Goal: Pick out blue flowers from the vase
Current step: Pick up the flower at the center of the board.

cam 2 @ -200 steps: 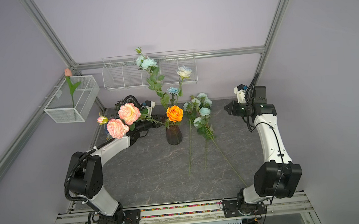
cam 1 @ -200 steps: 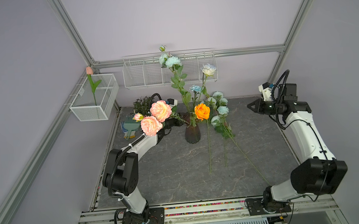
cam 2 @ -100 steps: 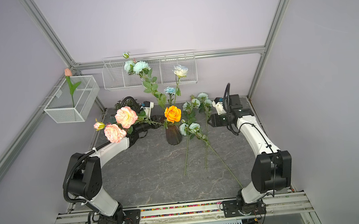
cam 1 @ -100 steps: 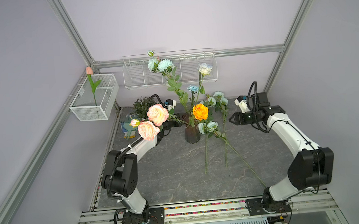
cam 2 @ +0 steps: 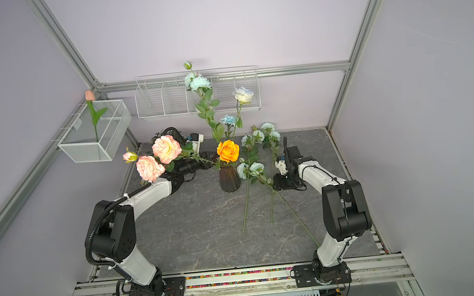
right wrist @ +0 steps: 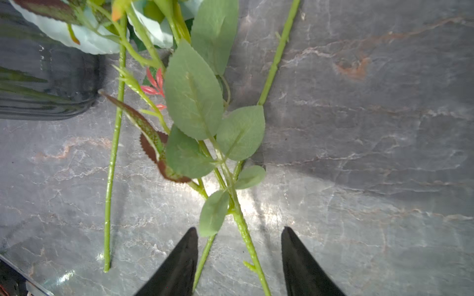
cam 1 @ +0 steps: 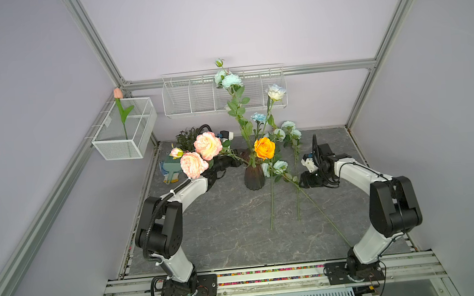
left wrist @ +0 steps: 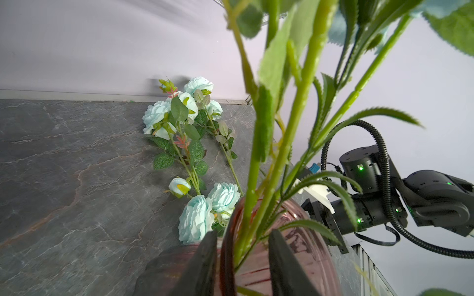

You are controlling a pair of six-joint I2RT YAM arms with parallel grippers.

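Though partly done, needs tall blue flowers (cam 1: pixel 231 81) pulled from vase (cam 1: pixel 254 178); shows three others lying on table (cam 1: pixel 222 230) at vase's three o'clock, right fingers (right wrist: pixel 179 266) spread over one, left fingers (left wrist: pixel 202 266) clamping vase.

Left arm reaches forward; my left tool (left wrist: pixel 243 237) clamped on the vase (cam 1: pixel 254 177) neck. Right arm folded at elbow behind my right tool (right wrist: pixel 239 230), pointing down, jaws apart.

Right end effector (cam 1: pixel 303 181) now lower, jaws apart.
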